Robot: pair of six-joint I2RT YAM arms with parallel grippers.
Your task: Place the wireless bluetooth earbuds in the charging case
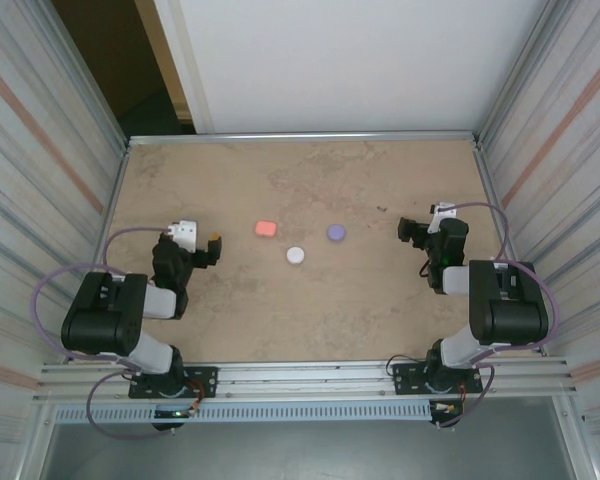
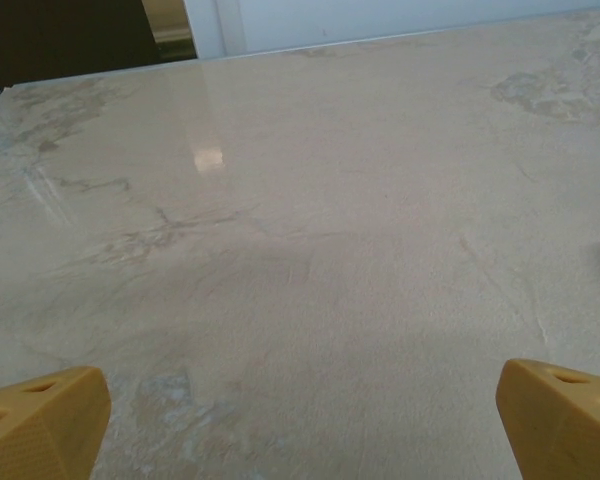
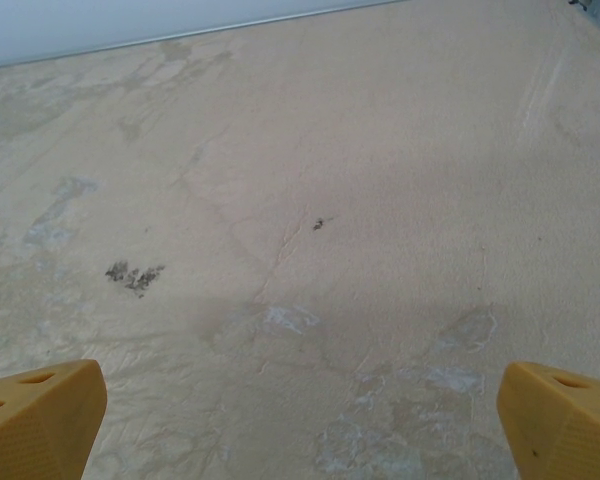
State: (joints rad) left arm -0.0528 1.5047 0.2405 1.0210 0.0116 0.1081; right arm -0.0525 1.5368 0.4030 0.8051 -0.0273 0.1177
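Plainly, the coming move turned on how three small pebble-like charging cases lay between the two tools. In the top view they sat mid-frame on the worktop: the coral case, the white case lower and between the others, and the purple case. All three stood apart from each other.

The left tool pointed toward the top of the frame, with the coral case near it on the right side and a little higher. The right tool pointed the same way, with the purple case near it at almost the same height. By my judgement the left arm was nearer the coral and white cases, and the right arm nearer the purple one.

The coral case looked slightly oblong, its long axis running roughly left to right. The other two looked round. The earbuds themselves were too small to make out at this scale, so I could not tell whether any were already seated.

From the wrist views came what the top view left coarse. The left tool and the right tool each had yellow fingertips at the lower corners of the frame, spread wide and holding nothing above bare marbled stone. The layout of the cases came from the top view.
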